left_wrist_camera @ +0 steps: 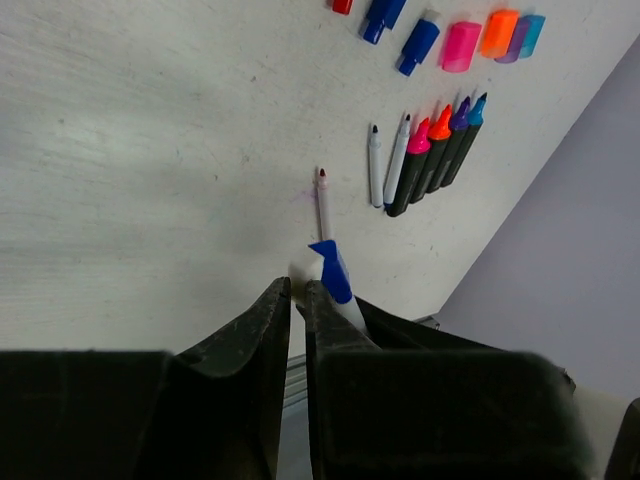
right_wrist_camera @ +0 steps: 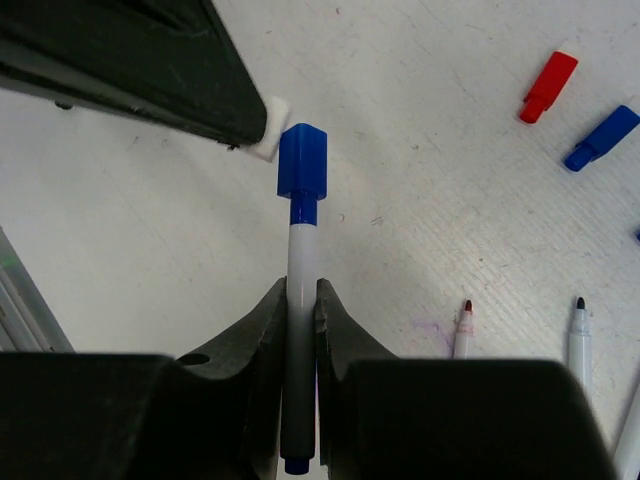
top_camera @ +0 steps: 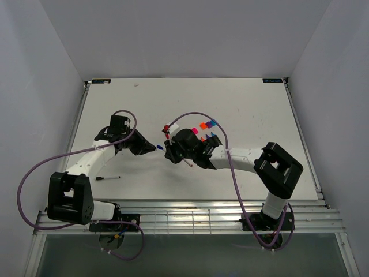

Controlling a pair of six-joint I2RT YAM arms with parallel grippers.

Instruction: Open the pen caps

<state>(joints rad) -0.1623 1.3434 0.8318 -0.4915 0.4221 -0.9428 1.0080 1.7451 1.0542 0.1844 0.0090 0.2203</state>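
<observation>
TOP: left hand (top_camera: 151, 148) and right hand (top_camera: 169, 153) are held tip to tip over the mid-tabletop (top_camera: 242, 98), blue cap (top_camera: 159, 148) seen between them | LEFT WRIST: left fingers are pressed nearly together, something white seen between their tips; blue cap lies just right of their tips; loose caps (left_wrist_camera: 460, 45) are laid far right | RIGHT WRIST: white pen (right_wrist_camera: 301, 255) is clamped by the right hand, blue cap seated on its far end

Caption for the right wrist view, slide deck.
Right gripper clamps thin white pen, blue plastic cap still on; loose red cap and loose blue cap nearby.
</observation>
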